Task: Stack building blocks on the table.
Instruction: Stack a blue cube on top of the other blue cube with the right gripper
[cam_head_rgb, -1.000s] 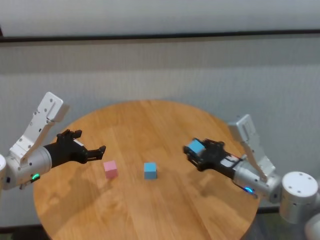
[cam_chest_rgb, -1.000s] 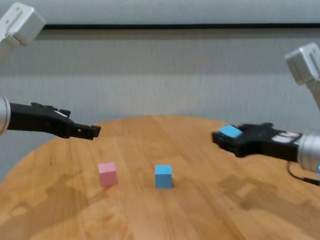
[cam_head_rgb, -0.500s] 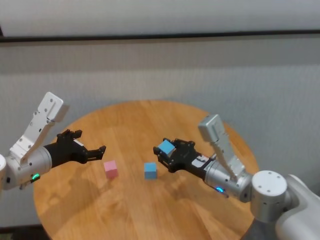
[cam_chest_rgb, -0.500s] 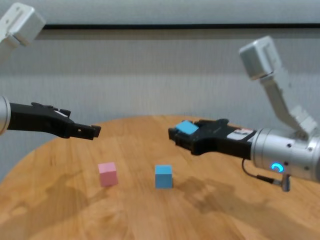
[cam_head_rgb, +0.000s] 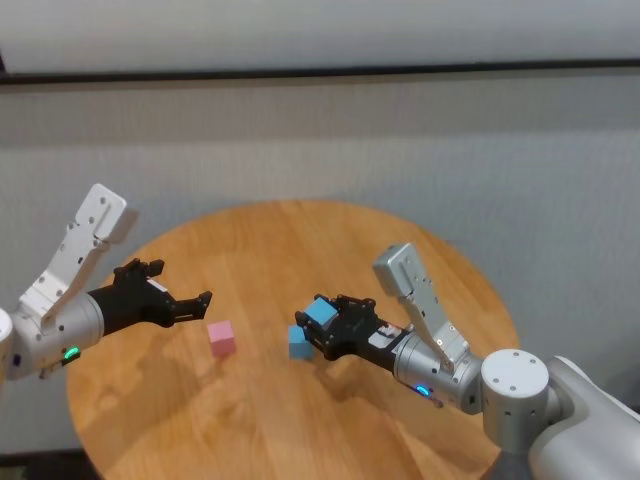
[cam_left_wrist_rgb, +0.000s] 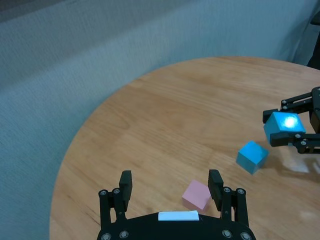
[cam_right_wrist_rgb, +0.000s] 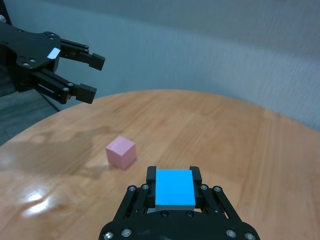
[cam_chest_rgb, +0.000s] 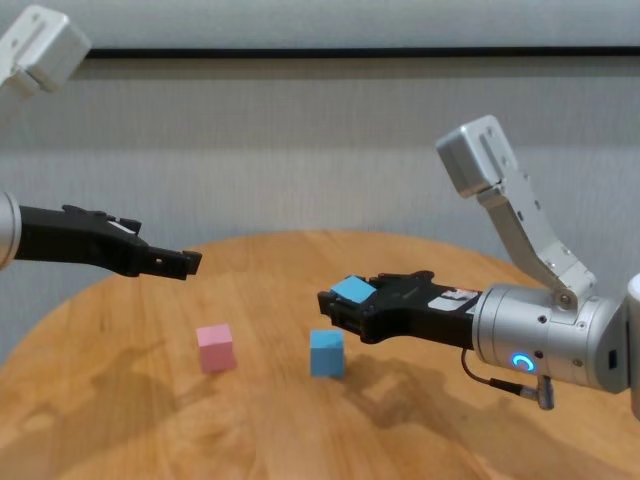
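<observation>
I have the right claw (cam_head_rgb: 318, 322) clamped on a light blue block (cam_head_rgb: 321, 312), held in the air just above and slightly to the right of the second light blue block (cam_head_rgb: 298, 343), which sits on the table (cam_head_rgb: 270, 250) near its middle. From the chest view the held block (cam_chest_rgb: 351, 290) is clear of the one (cam_chest_rgb: 326, 353) below, not touching. The pink block (cam_head_rgb: 221, 338) rests on the table to the left, well apart from both. My left claw (cam_head_rgb: 203, 301) hovers above the table just beyond the pink block, fingers spread wide and holding nothing.
</observation>
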